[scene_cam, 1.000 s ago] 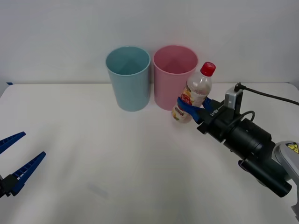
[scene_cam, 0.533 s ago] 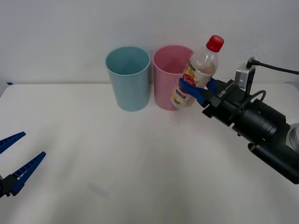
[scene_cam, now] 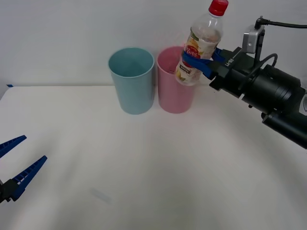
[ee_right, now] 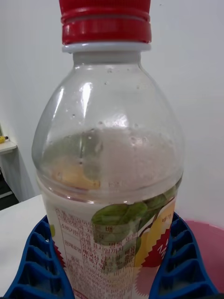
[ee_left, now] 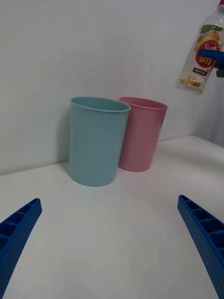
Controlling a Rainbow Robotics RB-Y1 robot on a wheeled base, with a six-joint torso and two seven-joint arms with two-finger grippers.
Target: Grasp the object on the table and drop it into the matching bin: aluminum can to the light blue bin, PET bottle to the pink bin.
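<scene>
My right gripper (scene_cam: 197,62) is shut on the PET bottle (scene_cam: 200,44), a clear bottle with a red cap and orange-yellow label. It hangs tilted in the air, its base above the right rim of the pink bin (scene_cam: 175,91). In the right wrist view the bottle (ee_right: 109,187) stands between the blue ribbed fingers (ee_right: 32,261), with the pink bin's rim (ee_right: 203,233) just behind. The light blue bin (scene_cam: 132,81) stands touching the pink one on its left. My left gripper (scene_cam: 14,165) is open, well above the table's near left. The left wrist view shows both bins (ee_left: 98,140) (ee_left: 142,133) and the raised bottle (ee_left: 201,56).
The white table (scene_cam: 144,172) stretches wide in front of the two bins. A white wall rises right behind the bins. A black cable (scene_cam: 283,24) runs off the right wrist toward the right edge.
The right arm has lifted the bottle from beside the pink bin to above its rim, moving up and slightly left. The left arm has not moved.
</scene>
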